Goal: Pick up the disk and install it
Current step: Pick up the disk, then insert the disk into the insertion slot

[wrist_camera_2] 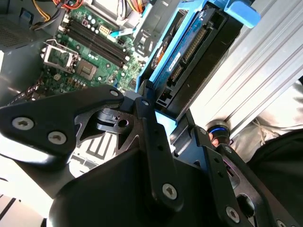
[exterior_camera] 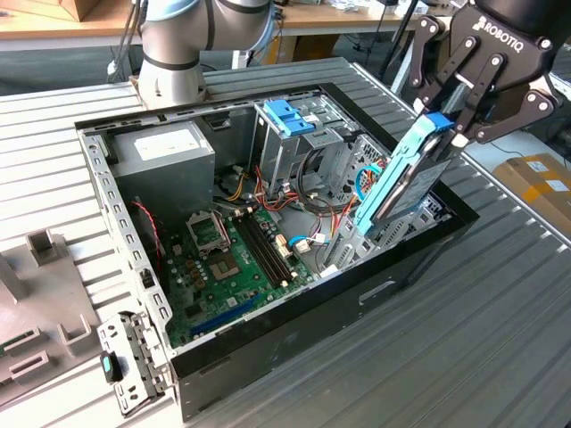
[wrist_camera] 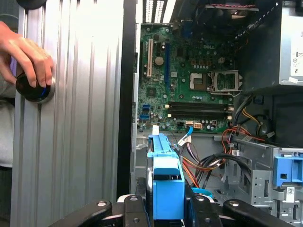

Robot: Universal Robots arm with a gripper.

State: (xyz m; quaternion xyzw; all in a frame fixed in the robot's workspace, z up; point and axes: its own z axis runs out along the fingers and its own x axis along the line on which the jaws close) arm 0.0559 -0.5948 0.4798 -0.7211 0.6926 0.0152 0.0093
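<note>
The disk [exterior_camera: 403, 178] stands steeply tilted. Its upper end is clamped in the tool [exterior_camera: 444, 125], which is clenched on the light-blue carrier frame from above. The lower end reaches down inside the computer case [exterior_camera: 268, 343], close to the wall at about 3 o'clock of the case in the exterior view. I cannot tell whether that lower end touches anything. In the first wrist view the blue edge of the disk [wrist_camera: 165, 182] runs straight out from between the tool's black fingers [wrist_camera: 134, 209].

There is one disk, a flat rectangular slab of grey metal edged in smooth blue plastic. There is one tool, built of matt black links with bright screw heads and two fingers. The one case is black sheet steel, open and lying on its side on the counter [exterior_camera: 482, 357], which is a ribbed aluminium surface.

Inside the case, one green motherboard [exterior_camera: 227, 267] lies at 8 o'clock from the disk. One boxy grey power supply [exterior_camera: 165, 152] sits at 10 o'clock of the case. At 12 o'clock is one perforated grey drive cage [exterior_camera: 299, 156], topped by one blue plastic bracket [exterior_camera: 290, 116]. A tangle of red, orange and black cables [exterior_camera: 308, 183] runs between the cage and the disk.

In the first wrist view, one hand [wrist_camera: 28, 52] rests on one round black knob [wrist_camera: 33, 90] with a blue ring, which sits on the counter.
</note>
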